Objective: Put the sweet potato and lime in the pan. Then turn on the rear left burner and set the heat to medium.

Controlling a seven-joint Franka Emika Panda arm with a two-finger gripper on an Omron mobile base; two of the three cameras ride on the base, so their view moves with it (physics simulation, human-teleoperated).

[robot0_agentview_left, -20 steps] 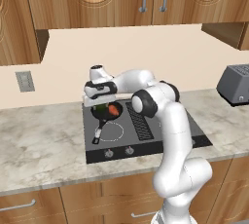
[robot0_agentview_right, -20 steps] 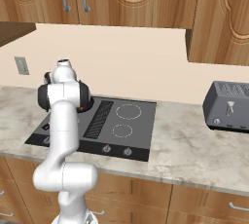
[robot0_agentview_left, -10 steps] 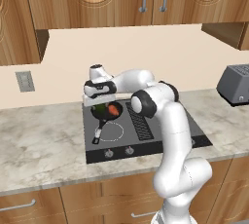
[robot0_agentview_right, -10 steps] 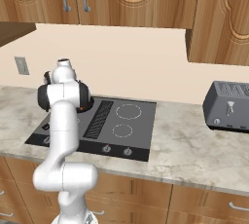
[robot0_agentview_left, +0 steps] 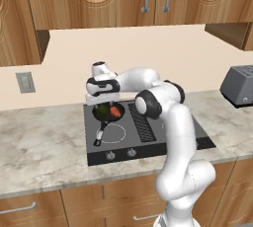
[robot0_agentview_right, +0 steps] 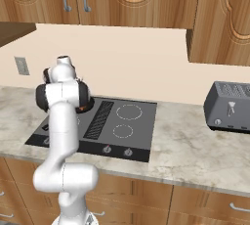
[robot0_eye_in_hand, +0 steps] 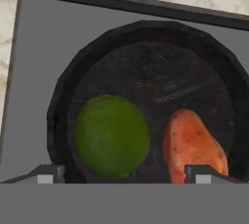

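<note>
The gripper [robot0_eye_in_hand: 124, 174] hangs right over the pan [robot0_eye_in_hand: 146, 38] with its fingers [robot0_eye_in_hand: 48, 173] spread wide and nothing between them. Inside the black pan, the green lime [robot0_eye_in_hand: 113, 135] lies beside the orange-red sweet potato [robot0_eye_in_hand: 192, 145], the two just apart on the pan's floor. From the left base view, the pan [robot0_agentview_left: 105, 116] sits on the rear left burner of the cooktop [robot0_agentview_left: 163, 132], its handle pointing toward the front knobs, with lime [robot0_agentview_left: 102, 109] and sweet potato [robot0_agentview_left: 115, 111] tucked under the hand, and a toaster [robot0_agentview_left: 239, 86] stands far off along the counter [robot0_agentview_left: 44, 142].
</note>
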